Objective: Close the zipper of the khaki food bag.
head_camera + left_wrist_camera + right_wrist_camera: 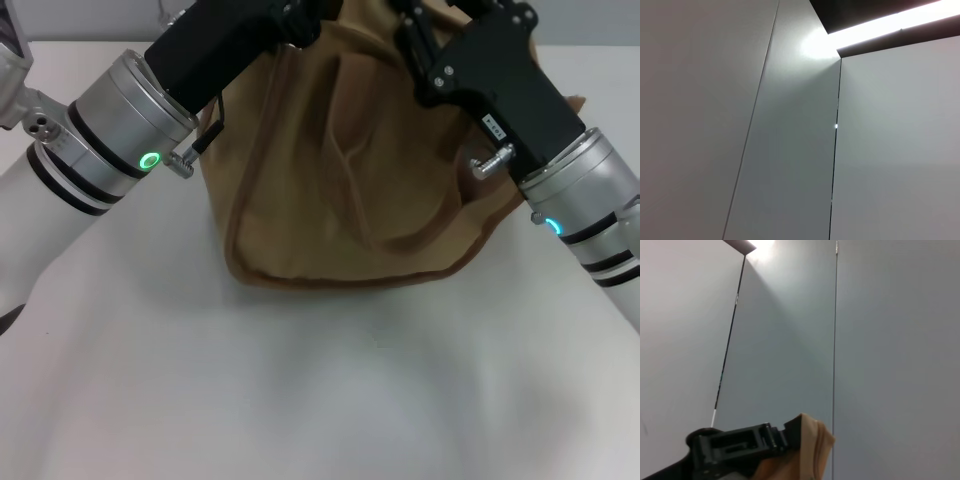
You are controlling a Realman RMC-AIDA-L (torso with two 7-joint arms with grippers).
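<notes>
Khaki food bag (350,170) on white table (320,380); both arms reach over it, gripper states unclear.

We see the khaki food bag (350,180) standing on the white table, a boxy tan canvas tote with darker brown piping along its lower edge and side seams. Its near face is creased and sagging inward. We cannot make out the zipper from here.

Silver cylindrical wrist cuffs with black bands (110,130) and glowing green (149,160) and blue ring lights (553,227), joined to black angular gripper housings (500,75)
</notes>
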